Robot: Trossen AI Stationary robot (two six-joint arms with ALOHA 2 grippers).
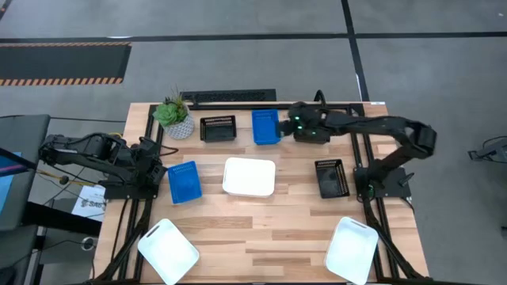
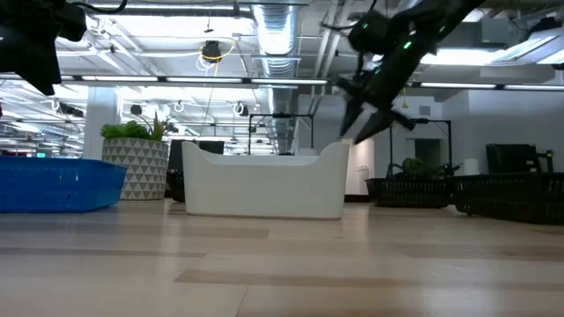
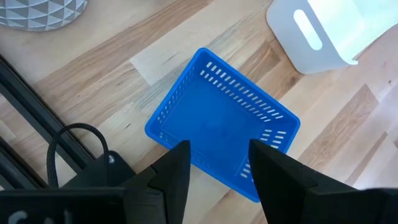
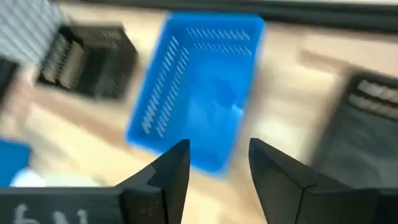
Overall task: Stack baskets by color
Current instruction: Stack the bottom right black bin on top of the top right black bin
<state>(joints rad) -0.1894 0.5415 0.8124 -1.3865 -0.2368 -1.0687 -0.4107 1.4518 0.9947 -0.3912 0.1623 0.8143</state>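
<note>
A blue basket (image 1: 266, 126) rests flat on the table at the far middle. My right gripper (image 1: 288, 125) hangs open just right of it and above it; in the right wrist view this basket (image 4: 199, 87) lies beyond the spread fingers. A second blue basket (image 1: 184, 181) sits at the left, and my left gripper (image 1: 158, 171) stands open over its left edge (image 3: 217, 124), clear of it. Also on the table are white baskets at the centre (image 1: 249, 176), near left (image 1: 168, 250) and near right (image 1: 352, 248), and black baskets at the far side (image 1: 218, 127) and the right (image 1: 331, 178).
A green plant in a white patterned pot (image 1: 174, 119) stands at the far left corner. Dark arm frames run along both table sides. Bare wood (image 1: 261, 226) lies between the two near white baskets.
</note>
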